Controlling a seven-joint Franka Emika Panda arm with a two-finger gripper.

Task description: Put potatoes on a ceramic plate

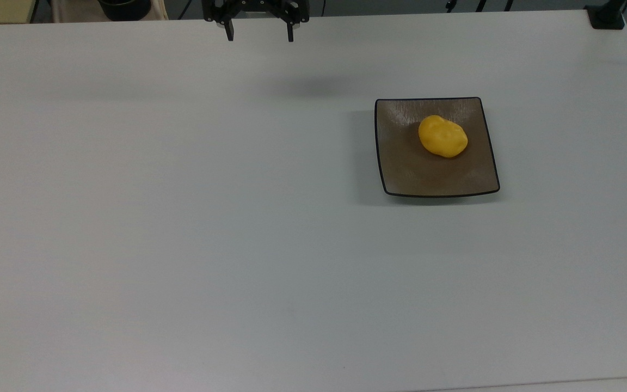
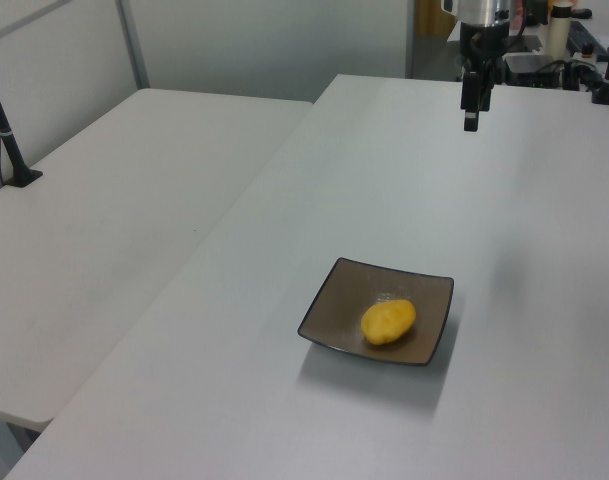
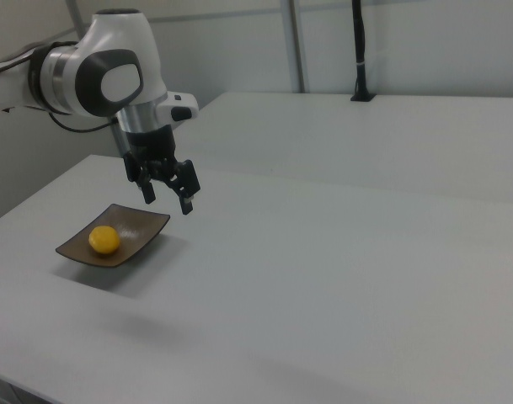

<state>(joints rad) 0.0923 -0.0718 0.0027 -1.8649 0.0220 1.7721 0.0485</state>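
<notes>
The potato (image 1: 442, 136) looked like smooth yellow plastic with a faint sheen and shallow dimples. Under it, the ceramic plate (image 1: 400, 174) carried a streaky brown-grey glaze, glossy, edged by a thin black rim. Around the plate, the table (image 1: 183, 218) was a plain, matt, pale grey surface, smooth like laminate. Away from the plate, the gripper (image 3: 167, 197) was matt black, hard plastic or metal by its look, below an arm (image 3: 104, 76) of glossy white shell with grey joint caps.
</notes>
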